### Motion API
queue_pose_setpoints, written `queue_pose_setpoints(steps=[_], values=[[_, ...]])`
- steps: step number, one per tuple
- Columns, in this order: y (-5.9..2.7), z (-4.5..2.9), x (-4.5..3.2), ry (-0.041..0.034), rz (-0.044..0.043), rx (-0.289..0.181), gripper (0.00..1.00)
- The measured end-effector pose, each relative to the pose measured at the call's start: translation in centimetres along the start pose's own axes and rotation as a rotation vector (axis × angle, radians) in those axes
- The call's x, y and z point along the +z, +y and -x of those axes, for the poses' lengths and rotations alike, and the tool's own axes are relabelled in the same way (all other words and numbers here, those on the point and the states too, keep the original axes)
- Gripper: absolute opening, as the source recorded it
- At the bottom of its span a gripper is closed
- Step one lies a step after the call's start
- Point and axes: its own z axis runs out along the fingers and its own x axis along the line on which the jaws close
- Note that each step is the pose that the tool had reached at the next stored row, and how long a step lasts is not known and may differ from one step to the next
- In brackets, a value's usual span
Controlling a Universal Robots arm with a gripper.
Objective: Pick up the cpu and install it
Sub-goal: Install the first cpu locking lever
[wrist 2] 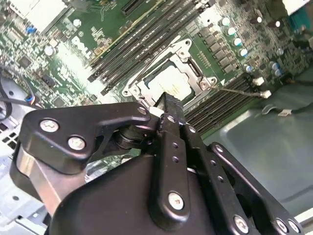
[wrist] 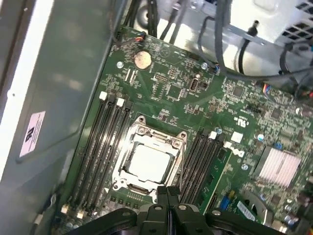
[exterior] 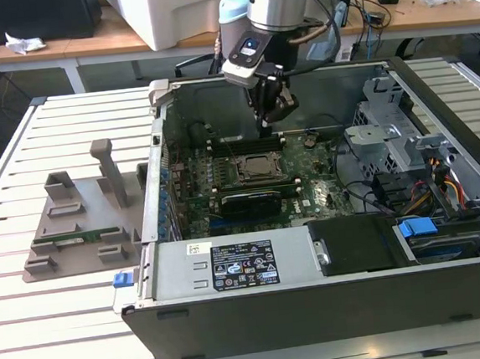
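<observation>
In the exterior view the arm is reaching down from above into the open computer case (exterior: pixel 335 305), its wrist tilted slightly; the gripper (exterior: pixel 275 119) is hanging over the motherboard (exterior: pixel 249 187), just behind the socket (exterior: pixel 260 168) as seen from the case's labelled front wall; the cpu (exterior: pixel 261 167) is lying in the socket, apart from the gripper; a grey plastic fixture (exterior: pixel 80 223) is sitting on the slatted table (exterior: pixel 35 332), beside the case toward the exterior view's left.

In the second wrist view the gripper (wrist 2: pixel 164 108) is showing as black linkages running out to the fingertips (wrist 2: pixel 168 105), which are pressing together with nothing between them; the cpu (wrist 2: pixel 168 84) is resting beyond those tips, its pale metal top framed by the socket (wrist 2: pixel 168 73); dark memory slots (wrist 2: pixel 142 39) are running alongside the socket.

In the first wrist view the gripper (wrist: pixel 167 192) is pointing straight down at the board, its fingers (wrist: pixel 162 193) meeting along a thin seam; the cpu (wrist: pixel 146 161) is sitting flat inside the socket (wrist: pixel 149 159), just beyond the fingertips and not touched by them; a coin cell (wrist: pixel 142 59) is lying on the motherboard (wrist: pixel 195 98) well beyond the socket; a finned heatsink (wrist: pixel 281 166) is standing off to the socket's side.
</observation>
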Motion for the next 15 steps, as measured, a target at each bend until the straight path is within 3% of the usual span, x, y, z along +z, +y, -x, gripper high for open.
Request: queue_pose_setpoints(steps=[2,6,11,15], values=[[0.00,0.00,0.00,-0.0097,0.0033,-0.080,0.11],[0.01,0.00,0.00,-0.0215,0.0074,-0.177,0.11],[0.01,0.01,0.00,-0.0325,0.0112,-0.267,0.11],[0.01,0.00,0.00,-0.0380,0.0132,-0.312,0.11]])
